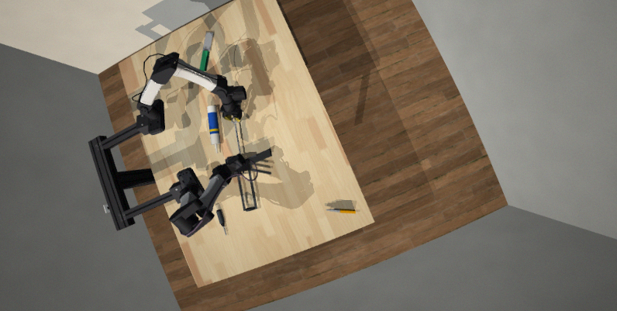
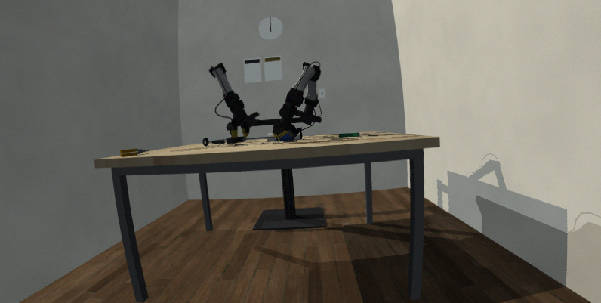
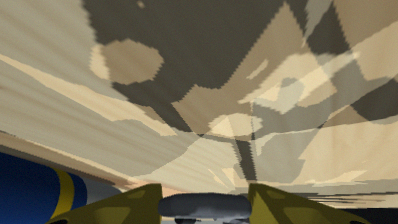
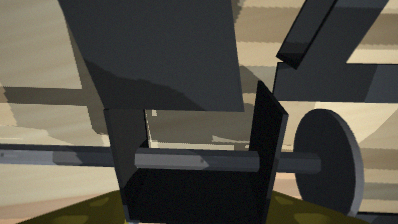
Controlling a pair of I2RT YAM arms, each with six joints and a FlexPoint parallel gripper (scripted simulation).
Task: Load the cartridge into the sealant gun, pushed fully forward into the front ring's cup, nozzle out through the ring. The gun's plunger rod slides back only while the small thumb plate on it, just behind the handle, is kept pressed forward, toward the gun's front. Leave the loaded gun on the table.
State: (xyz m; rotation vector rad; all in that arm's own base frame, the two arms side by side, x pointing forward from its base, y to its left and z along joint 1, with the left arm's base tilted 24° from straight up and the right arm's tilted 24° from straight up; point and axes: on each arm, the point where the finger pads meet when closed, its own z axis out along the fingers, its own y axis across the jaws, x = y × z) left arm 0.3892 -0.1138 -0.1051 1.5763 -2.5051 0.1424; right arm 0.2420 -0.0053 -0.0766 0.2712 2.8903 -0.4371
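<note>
The sealant gun [image 1: 253,191] [image 4: 270,145] lies on the table, its open carriage empty and its front ring [image 1: 249,209] [image 2: 204,141] at the end away from my left arm. The plunger rod [image 1: 239,136] [image 4: 200,161] is far back, with its round disc [image 4: 327,162] close to the handle housing. My left gripper [image 1: 233,119] [image 3: 205,193] is shut on the rod's grey rear end. My right gripper [image 4: 192,199] [image 2: 240,133] is shut on the housing at the handle. I cannot tell how the thumb plate stands. The blue and white cartridge [image 1: 213,121] [image 3: 25,187] lies beside the rod.
A green-handled scraper [image 1: 204,60] [image 2: 349,134] lies beyond my left arm. A dark screwdriver [image 1: 221,217] lies near the right arm's base side. An orange-handled tool [image 1: 346,211] [image 2: 128,152] lies near a far table corner.
</note>
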